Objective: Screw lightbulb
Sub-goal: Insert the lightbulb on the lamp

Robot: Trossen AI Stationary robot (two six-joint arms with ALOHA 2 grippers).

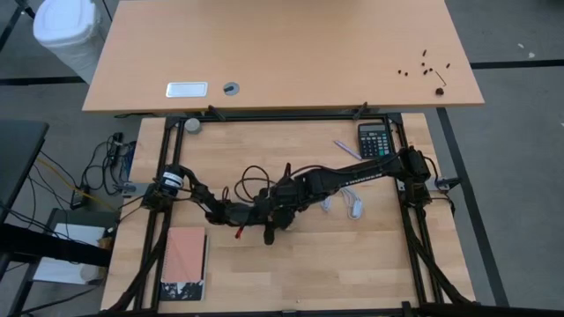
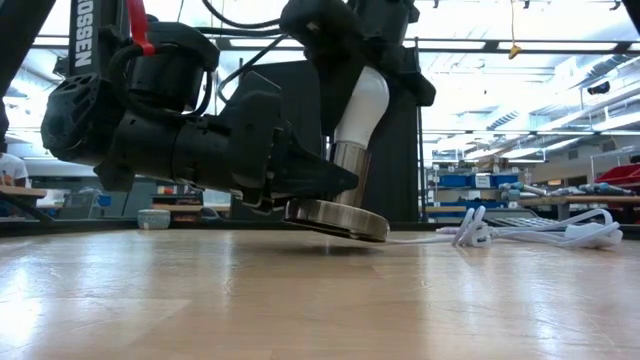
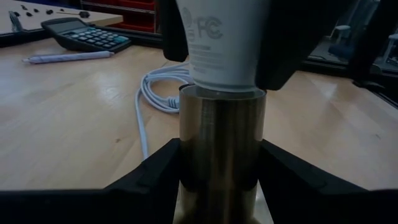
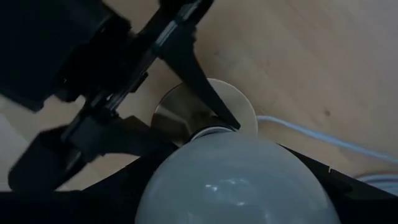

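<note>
A white lightbulb [image 2: 362, 100] stands with its narrow end in the top of a metal socket stem [image 3: 221, 137], which rises from a round metallic disc [image 2: 336, 219]. My left gripper [image 2: 322, 178] comes in level from the table's left and is shut on the stem. Pointing steeply down from above, my right gripper [image 4: 233, 186] is shut on the bulb's globe [image 4: 236, 177]. Both meet near the table's middle [image 1: 273, 211]. A white cord [image 2: 430, 238] leads away from the disc. My left gripper pinches the socket's metal stem [image 3: 186, 155] between its two fingers [image 3: 155, 174], just above the disc, coming in level from the table's left. The disc hangs tilted; whether its low edge [image 2: 380, 234] touches the table I cannot tell. My right gripper pinches the lightbulb between two fingers [image 3: 283, 50], one on each side of its white body [image 3: 211, 56]. It comes from above, pointing steeply down. The bulb stands nearly upright, its narrow end [image 3: 224, 84] in the socket's top.
A coiled white cord with plug [image 1: 352, 205] lies right of the grippers. At the far right lie a calculator [image 1: 374, 139] and a pen [image 1: 346, 148]. A pink-covered book [image 1: 185, 264] lies near the front left. A second table [image 1: 282, 53] stands beyond.
</note>
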